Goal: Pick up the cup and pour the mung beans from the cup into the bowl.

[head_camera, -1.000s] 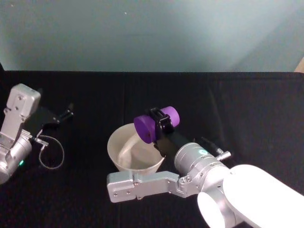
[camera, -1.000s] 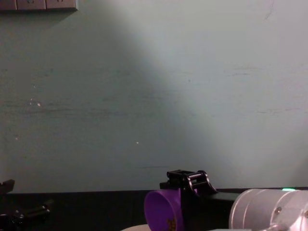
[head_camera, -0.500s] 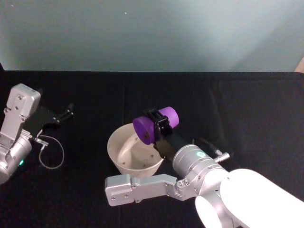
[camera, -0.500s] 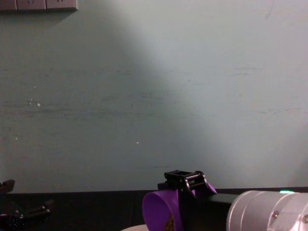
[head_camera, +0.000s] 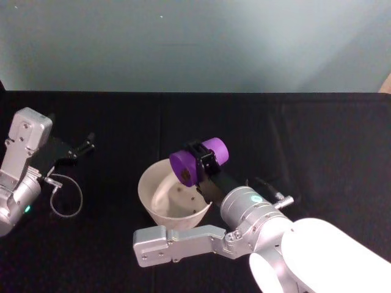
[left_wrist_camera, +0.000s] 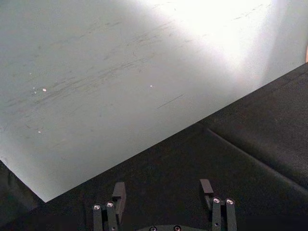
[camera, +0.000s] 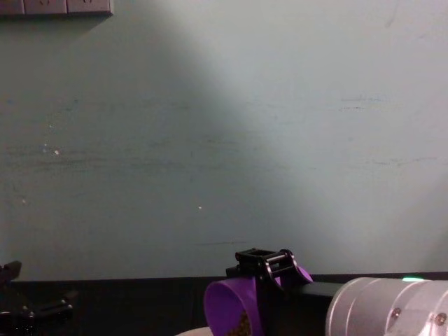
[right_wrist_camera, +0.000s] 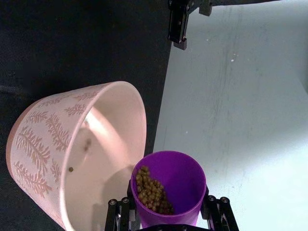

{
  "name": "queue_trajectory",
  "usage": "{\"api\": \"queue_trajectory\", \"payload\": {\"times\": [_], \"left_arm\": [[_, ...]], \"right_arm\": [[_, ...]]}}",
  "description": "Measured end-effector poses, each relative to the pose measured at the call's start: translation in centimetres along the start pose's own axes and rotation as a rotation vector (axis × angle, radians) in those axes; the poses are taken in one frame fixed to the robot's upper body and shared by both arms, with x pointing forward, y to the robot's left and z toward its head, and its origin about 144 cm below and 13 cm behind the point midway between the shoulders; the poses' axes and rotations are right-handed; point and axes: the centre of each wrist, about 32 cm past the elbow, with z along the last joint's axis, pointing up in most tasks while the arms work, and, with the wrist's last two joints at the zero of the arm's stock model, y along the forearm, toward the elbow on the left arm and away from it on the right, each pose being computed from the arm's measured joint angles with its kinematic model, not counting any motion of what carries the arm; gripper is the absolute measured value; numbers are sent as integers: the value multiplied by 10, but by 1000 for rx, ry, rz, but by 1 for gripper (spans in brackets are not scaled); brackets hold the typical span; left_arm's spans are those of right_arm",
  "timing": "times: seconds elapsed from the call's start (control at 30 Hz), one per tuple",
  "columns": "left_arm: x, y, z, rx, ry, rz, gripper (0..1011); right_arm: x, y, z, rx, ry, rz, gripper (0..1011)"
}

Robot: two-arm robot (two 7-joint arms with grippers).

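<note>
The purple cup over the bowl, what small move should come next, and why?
Probably tip the cup further with the right end effector: its mouth is over the bowl, but most mung beans sit inside the cup, few in the bowl. The left end effector is parked, open.

The room is dim. In the left wrist view, glare whitens the wall (left_wrist_camera: 211, 24) at upper right. In the chest view a diagonal shadow darkens the wall's left half. The black surface (head_camera: 317, 134) swallows the light. The bowl (right_wrist_camera: 137, 108) carries a bright streak inside, beside the shadow of the cup (right_wrist_camera: 190, 175).
</note>
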Motion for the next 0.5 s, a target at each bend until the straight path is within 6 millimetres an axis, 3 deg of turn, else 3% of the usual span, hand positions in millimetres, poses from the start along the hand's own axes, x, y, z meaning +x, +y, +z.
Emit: {"api": "queue_trajectory", "payload": {"times": [0.5], "left_arm": [[0,0,0,0,0,0,1000]], "right_arm": [[0,-1,1,0,-18,0,729]]}}
